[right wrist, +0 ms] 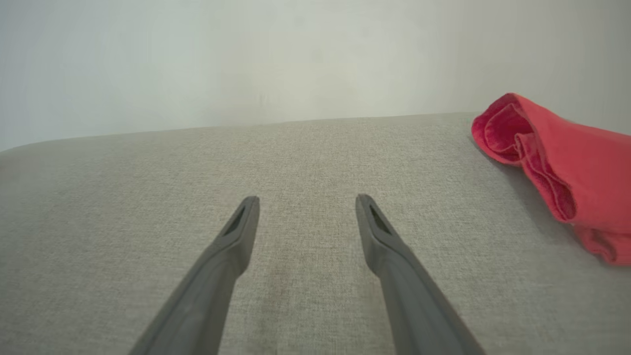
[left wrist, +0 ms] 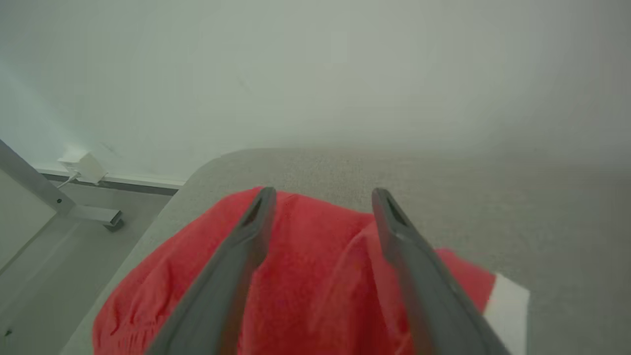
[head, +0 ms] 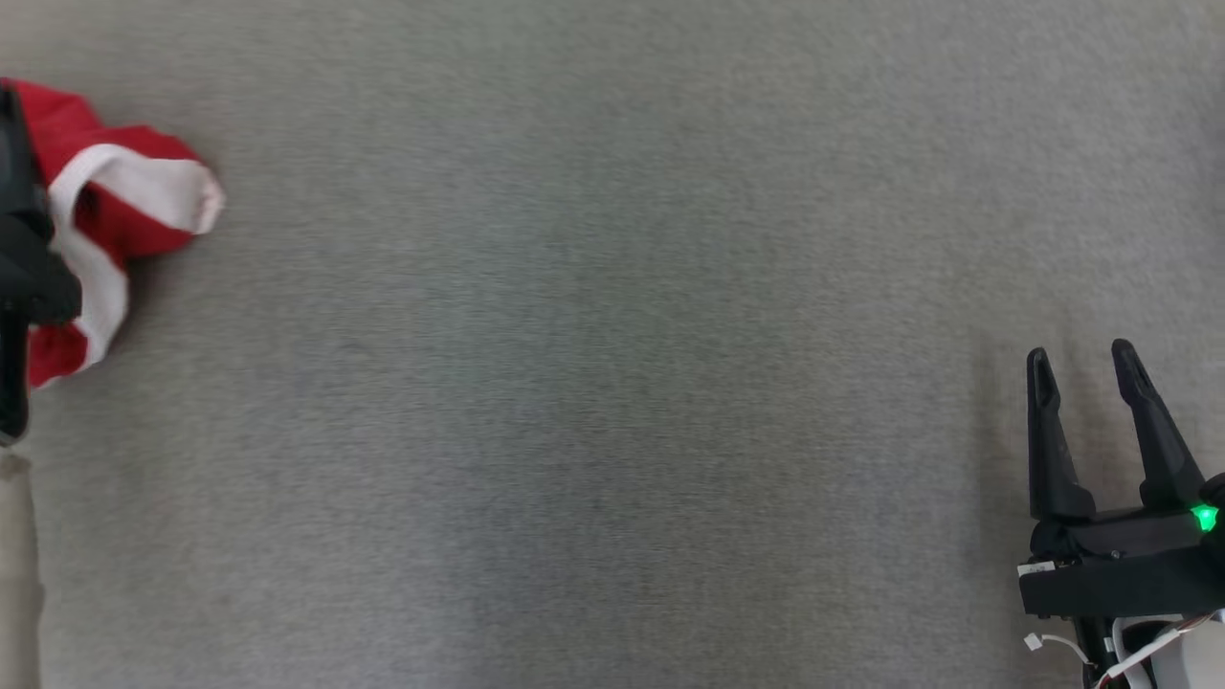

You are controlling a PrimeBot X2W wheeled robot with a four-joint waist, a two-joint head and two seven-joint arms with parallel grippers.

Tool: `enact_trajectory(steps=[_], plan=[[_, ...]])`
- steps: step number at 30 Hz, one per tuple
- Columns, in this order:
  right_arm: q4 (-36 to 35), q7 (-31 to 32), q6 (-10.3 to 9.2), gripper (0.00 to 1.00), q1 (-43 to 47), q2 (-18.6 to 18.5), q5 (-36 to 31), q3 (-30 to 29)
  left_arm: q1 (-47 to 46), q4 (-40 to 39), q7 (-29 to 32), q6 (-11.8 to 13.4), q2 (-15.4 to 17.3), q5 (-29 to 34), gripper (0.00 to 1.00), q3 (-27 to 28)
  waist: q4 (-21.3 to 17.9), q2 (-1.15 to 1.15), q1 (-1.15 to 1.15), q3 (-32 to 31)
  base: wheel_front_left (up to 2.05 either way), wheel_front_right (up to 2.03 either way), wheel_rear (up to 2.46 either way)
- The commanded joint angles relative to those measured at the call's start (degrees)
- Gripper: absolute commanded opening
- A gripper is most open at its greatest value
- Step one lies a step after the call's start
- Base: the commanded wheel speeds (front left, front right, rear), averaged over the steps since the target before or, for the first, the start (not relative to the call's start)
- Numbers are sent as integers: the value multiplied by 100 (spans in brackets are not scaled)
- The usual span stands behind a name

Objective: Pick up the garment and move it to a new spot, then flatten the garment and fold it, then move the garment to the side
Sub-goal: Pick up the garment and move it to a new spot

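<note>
Crumpled red-and-white cloth garment (head: 124,220) sits bunched at the far left of the head view on the grey fabric surface (head: 612,383), not folded. Left gripper (left wrist: 320,197) is spread over it, pinching nothing. Right gripper (head: 1080,354) is spread and empty at lower right. Pick-up, flatten, fold and side move all look pending.

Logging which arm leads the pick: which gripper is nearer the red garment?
Left. The left gripper hangs open right over the red garment; the right gripper is open far off to its right, over the grey surface.
</note>
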Motion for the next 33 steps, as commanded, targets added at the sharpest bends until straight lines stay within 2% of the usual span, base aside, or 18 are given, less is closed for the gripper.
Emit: enact_trajectory(steps=[1, 7, 12, 13, 15, 16, 26, 33], plan=[[-29, -28, -15, 100, -90, 12, -57, -11, -111, 208, 197, -9, 121, -85, 100, 26, -367, -1, -2, 328, 0, 0, 0], [-36, -33, -15, 100, -104, -14, -71, -73, -224, 1157, 1084, -107, 382, -214, 100, -135, -425, -1, -2, 292, 0, 0, 0], [-20, -31, -15, 100, -121, -18, -90, -70, -214, 1659, 1618, -137, 319, -440, 100, -204, -424, -1, -2, 261, 0, 0, 0], [-17, -32, -15, 100, -127, -15, -96, -57, -201, 1712, 1630, -147, 304, -448, 86, -227, -423, -1, -2, 252, 0, 0, 0], [-10, -32, -15, 100, -131, 2, -112, -46, -183, 1763, 1569, -158, 305, -439, 24, -279, -419, -1, -2, 220, 0, 0, 0], [-4, -32, -15, 100, -131, 5, -116, -43, -169, 1777, 1511, -163, 321, -430, 0, -306, -415, -1, -2, 198, 0, 0, 0], [188, -33, -15, 100, -106, 186, -80, 74, -492, 1261, 166, -158, 473, -283, 0, -447, -376, -1, -2, -370, 0, 0, 0], [338, -33, -15, 100, -69, 362, -14, 137, -778, 585, -28, -177, 417, -148, 0, -758, -474, -1, -2, -767, 0, 0, 0]])
